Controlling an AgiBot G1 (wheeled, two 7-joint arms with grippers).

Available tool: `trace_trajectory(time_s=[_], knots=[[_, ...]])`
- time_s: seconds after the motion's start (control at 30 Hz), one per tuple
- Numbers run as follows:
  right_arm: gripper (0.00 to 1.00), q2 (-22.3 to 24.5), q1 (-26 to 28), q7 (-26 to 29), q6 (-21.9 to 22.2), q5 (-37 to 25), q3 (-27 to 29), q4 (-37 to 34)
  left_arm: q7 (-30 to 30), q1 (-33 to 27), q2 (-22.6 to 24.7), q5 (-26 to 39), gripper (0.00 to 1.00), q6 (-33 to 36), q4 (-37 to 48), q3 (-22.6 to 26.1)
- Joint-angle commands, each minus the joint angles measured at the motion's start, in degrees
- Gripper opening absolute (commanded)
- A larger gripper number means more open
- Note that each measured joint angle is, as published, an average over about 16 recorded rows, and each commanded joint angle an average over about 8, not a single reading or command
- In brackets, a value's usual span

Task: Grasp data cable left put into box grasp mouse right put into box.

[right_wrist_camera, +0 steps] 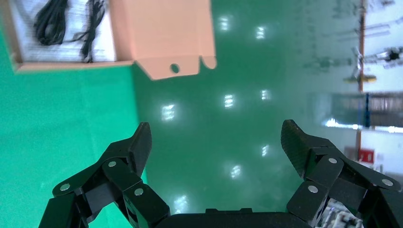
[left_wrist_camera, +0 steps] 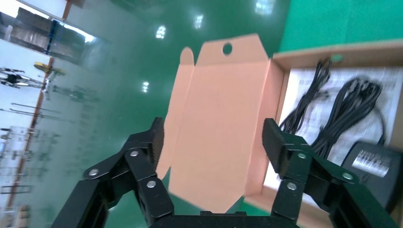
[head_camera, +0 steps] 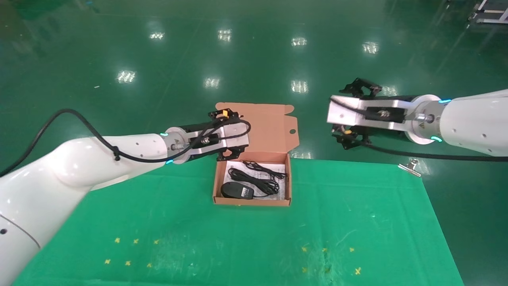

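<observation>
Mouse [head_camera: 237, 191] and data cable [head_camera: 254, 179] lie in box [head_camera: 252, 201].

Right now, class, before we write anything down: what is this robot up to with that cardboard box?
Packing looks nearly done. The data cable and the mouse both lie inside the open box, on its white printed sheet, with the lid flap standing up behind. Neither claw holds anything. The left claw is open, hovering at the box's far left corner by the flap. The right claw is open too, off to the right beyond the table edge.
</observation>
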Motion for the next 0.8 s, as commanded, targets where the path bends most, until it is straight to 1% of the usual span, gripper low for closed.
trace_trajectory(time_s=[0.03,0.8], knots=[[1.0,-0.04,0.1,-0.47,-1.09,-0.12,0.18,0.45,-0.24,0.13,-0.52,-0.57,1.0,0.46,-0.56,-0.49],[1.0,3.97,-18.36,-12.53,-19.96,26.49,26.37,-0.37,-9.54,10.33,-14.99,-17.54,1.0,21.68,-14.12,-15.42]])
